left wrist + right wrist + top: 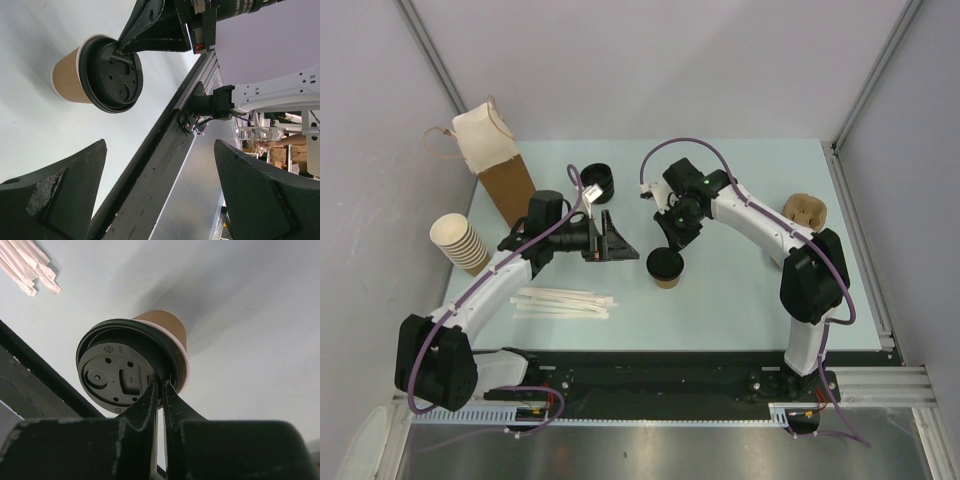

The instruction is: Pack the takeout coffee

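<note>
Table (750, 290) carries everything. Paper bag (500, 165) stands behind and left of the left claw (623, 238). That claw is spread wide, holds nothing, and points at the takeout coffee (665, 268) just off its tips. Right claw (161, 382) is all but closed, directly above the coffee with its tips on the lid's edge; can't confirm a pinch. Wrapped straws (565, 303) lie near the left claw, on the arm-base side.

Right claw (160, 386), fingers (145, 407) almost together, touching the black top of the takeout coffee (131, 360), cup standing on the pale desk (250, 300), white paper sticks (25, 262) lying far left.
</note>
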Controlling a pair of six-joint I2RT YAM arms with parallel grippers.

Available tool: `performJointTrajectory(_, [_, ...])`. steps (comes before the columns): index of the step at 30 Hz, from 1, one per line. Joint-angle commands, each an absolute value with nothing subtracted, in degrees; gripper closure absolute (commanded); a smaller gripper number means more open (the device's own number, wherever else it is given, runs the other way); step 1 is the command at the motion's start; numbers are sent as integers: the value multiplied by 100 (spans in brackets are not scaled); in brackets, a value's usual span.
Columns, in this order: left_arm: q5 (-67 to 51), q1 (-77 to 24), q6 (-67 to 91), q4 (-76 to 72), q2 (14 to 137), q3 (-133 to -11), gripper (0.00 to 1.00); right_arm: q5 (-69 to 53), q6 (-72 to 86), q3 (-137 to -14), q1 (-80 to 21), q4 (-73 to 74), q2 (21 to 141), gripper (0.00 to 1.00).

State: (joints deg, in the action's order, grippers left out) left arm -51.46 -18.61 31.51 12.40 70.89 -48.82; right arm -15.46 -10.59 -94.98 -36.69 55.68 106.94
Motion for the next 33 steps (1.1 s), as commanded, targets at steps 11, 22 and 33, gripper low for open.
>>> performJointTrajectory(11, [-5291,-1828,3155,1072,7084,-4860,7,-1275,-1072,-9545,-3674,5599,10538,93])
performJointTrajectory(22, [-5282,-1828,3164,1055,7110,-4878,6,-1327,-1090,-9510,-3674,5599,10529,90])
performJointTrajectory(33, [-5282,-1828,3155,1063,7110,-4887,6,-1301,-1108,-9501,-3727,5625,10529,86])
